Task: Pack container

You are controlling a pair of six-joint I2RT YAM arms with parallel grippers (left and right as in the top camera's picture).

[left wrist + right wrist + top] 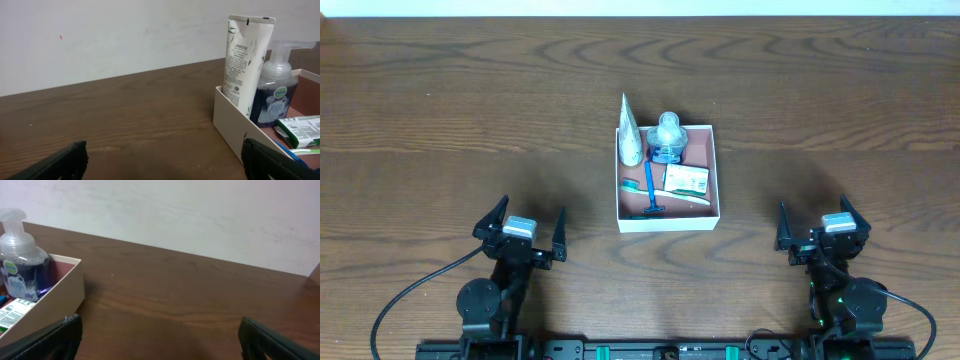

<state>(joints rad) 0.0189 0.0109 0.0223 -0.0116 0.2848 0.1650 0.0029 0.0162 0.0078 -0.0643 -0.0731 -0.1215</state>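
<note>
Container point(667, 224) at middle of bench point(440, 120). Inside: white tube point(631, 135) upright at far-left corner, pump bottle point(667, 138) just beside it, blue razor point(649, 190) and green-white box point(686, 180) lying flat. Left pincer point(527, 215) splayed wide, empty. Right pincer point(815, 212) likewise, well apart from container.

The container point(226, 117) runs off the left wrist view's right edge.
</note>
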